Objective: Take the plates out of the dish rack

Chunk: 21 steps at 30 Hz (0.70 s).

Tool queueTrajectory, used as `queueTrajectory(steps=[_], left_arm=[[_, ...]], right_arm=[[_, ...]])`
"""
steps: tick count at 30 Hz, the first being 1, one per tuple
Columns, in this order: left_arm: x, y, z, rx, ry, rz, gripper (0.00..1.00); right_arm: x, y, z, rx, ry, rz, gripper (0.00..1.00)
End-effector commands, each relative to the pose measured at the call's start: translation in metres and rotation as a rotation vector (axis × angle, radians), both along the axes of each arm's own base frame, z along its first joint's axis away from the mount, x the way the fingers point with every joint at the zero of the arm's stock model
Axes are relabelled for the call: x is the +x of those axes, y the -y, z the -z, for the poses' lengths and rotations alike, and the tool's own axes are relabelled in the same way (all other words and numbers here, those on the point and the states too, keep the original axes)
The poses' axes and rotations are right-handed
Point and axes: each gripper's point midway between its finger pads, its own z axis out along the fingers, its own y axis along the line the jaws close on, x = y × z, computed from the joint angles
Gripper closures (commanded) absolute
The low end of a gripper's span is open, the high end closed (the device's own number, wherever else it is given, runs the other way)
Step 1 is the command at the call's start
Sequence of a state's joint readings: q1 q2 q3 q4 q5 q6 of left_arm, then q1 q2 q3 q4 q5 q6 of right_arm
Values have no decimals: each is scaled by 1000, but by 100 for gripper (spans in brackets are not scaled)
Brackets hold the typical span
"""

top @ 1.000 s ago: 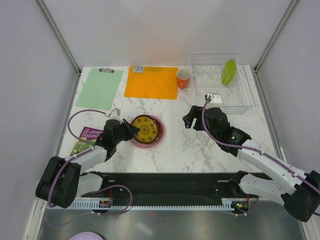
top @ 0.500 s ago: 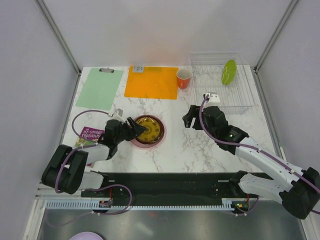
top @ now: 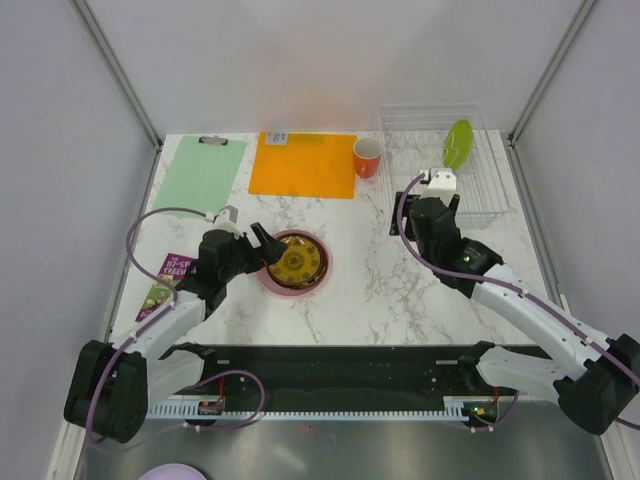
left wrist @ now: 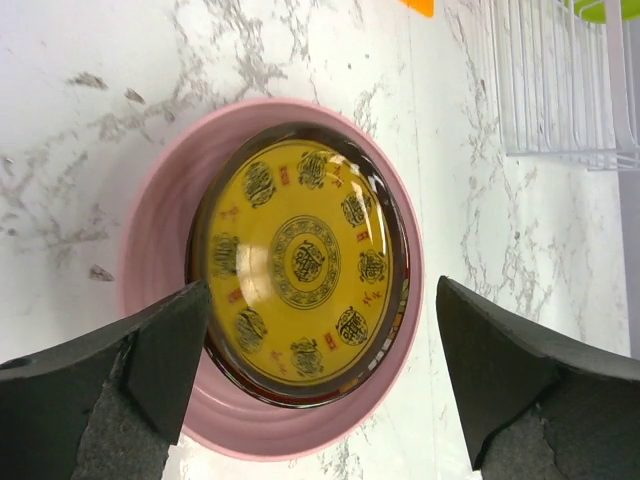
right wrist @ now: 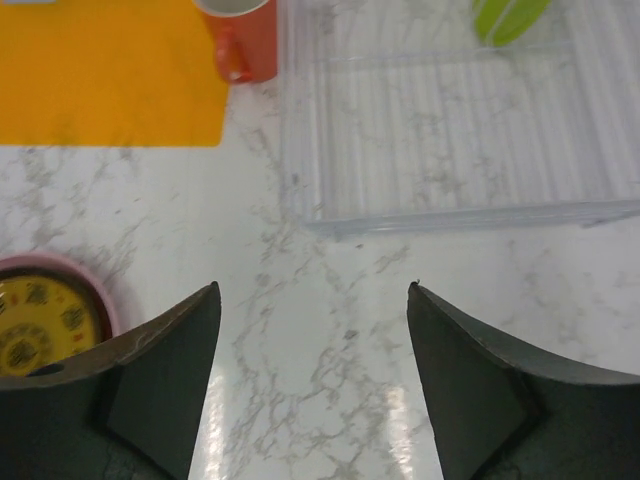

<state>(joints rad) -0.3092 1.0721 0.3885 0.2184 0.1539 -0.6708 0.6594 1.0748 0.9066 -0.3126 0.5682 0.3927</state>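
Observation:
Three plates are stacked on the marble at centre left: a pink plate (top: pixel 268 277) (left wrist: pixel 160 260) at the bottom, a dark red one (left wrist: pixel 396 262) showing only its rim, and a yellow patterned one (top: pixel 294 259) (left wrist: pixel 300 260) on top. My left gripper (top: pixel 265 250) (left wrist: pixel 322 290) stands open over the stack's left side, touching nothing. A lime green plate (top: pixel 458 143) (right wrist: pixel 510 18) leans upright at the back of the clear dish rack (top: pixel 480 205) (right wrist: pixel 450 215). My right gripper (top: pixel 424 208) (right wrist: pixel 312 287) is open and empty over bare marble just in front of the rack's left part.
An orange cup (top: pixel 367 157) (right wrist: pixel 245 35) stands just left of the rack, beside an orange mat (top: pixel 303 165). A green clipboard (top: pixel 200 175) lies at the back left. A book (top: pixel 170 275) lies under the left arm.
My left gripper has opened from shut at the stack's left rim. The right arm has swung right and back, toward the rack.

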Motion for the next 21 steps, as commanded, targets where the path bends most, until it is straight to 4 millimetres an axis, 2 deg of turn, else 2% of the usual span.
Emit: queueTrajectory(steps=[1, 3, 4, 6, 7, 8, 9, 10, 11, 12, 13, 14, 15, 16, 18, 19, 20, 21], left_arm=[[6, -21, -28, 141, 62, -32, 0], [7, -25, -35, 172, 77, -38, 0], [5, -28, -35, 189, 63, -40, 0], [5, -30, -39, 220, 59, -33, 0], [5, -30, -41, 227, 62, -27, 0], [5, -29, -46, 227, 68, -20, 0], [4, -26, -49, 219, 78, 2, 0], [4, -22, -53, 210, 85, 17, 0], [4, -19, -59, 196, 100, 30, 0], [4, -13, -65, 175, 118, 59, 0], [5, -10, -69, 167, 129, 73, 0], [4, -4, -74, 155, 144, 112, 0], [4, 0, -77, 148, 159, 133, 0], [4, 3, -80, 145, 167, 148, 0], [4, 8, -82, 141, 174, 181, 0], [4, 9, -82, 141, 178, 193, 0], [3, 12, -84, 143, 187, 218, 0], [3, 13, -84, 145, 189, 225, 0]], right_arm=[[24, 71, -42, -234, 91, 304, 15], [40, 83, -51, -269, 90, 354, 15], [48, 100, -52, -279, 83, 407, 14], [68, 113, -56, -297, 78, 448, 14], [77, 135, -57, -294, 72, 508, 14], [88, 144, -58, -287, 73, 523, 13], [109, 150, -56, -266, 78, 537, 13], [124, 169, -52, -237, 67, 557, 13], [137, 175, -47, -226, 53, 552, 13], [161, 179, -39, -229, 28, 555, 14], [172, 191, -35, -234, 18, 581, 14], [190, 193, -45, -218, 43, 580, 14], [209, 197, -17, -230, -8, 578, 15], [220, 207, -9, -222, -16, 591, 16], [256, 203, 8, -208, -41, 530, 18], [266, 208, 12, -222, -44, 530, 18], [281, 208, -1, -216, -9, 520, 19], [294, 210, 27, -230, -50, 507, 20]])
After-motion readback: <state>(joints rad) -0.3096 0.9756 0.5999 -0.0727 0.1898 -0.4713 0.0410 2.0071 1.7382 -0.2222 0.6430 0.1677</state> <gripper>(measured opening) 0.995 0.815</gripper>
